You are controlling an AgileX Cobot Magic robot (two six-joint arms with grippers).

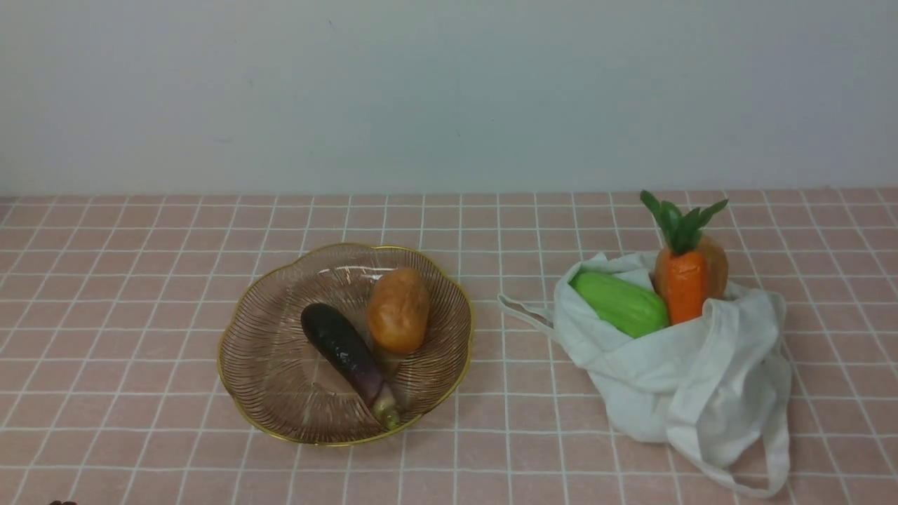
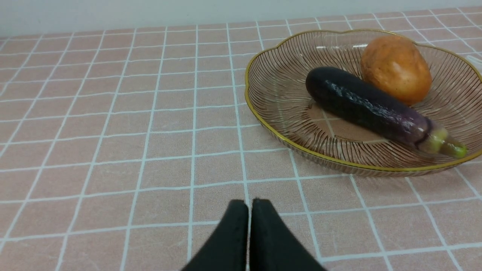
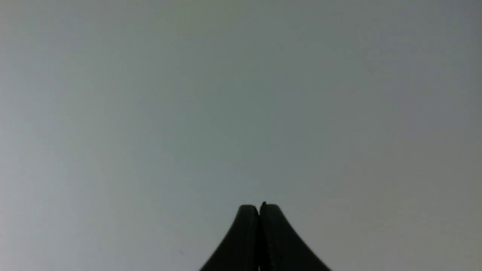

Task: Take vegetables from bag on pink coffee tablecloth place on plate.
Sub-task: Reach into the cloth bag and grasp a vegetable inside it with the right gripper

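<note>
The left claw (image 2: 248,210) has its two fingertips pressed together with nothing between them. It sits low over the pink tablecloth (image 2: 113,131), just beside the plate (image 2: 263,113) and apart from it. The right claw (image 3: 259,212) is likewise closed and empty. Its wrist view shows only a plain grey wall (image 3: 241,94), so where it hangs over the bench (image 1: 105,435) cannot be told.

By the look of things, the task is about half done. In the front view the plate (image 1: 273,379) lies a little left of the bench's middle, towards the near edge. It already holds two vegetables side by side: the dark eggplant (image 1: 344,351), its stem end at the near rim, and a brown potato (image 1: 398,310) touching it on the far side.

The white bag (image 1: 694,393) slumps near the right edge, mouth open towards the far edge. Three things show in its opening:
- the light green gourd (image 1: 621,304), lying across the mouth
- the orange carrot (image 1: 680,284), upright with its leaves on top
- what seems to be a second potato (image 1: 717,263), tucked behind the carrot

Whether anything lies deeper inside is hidden by the cloth.
</note>
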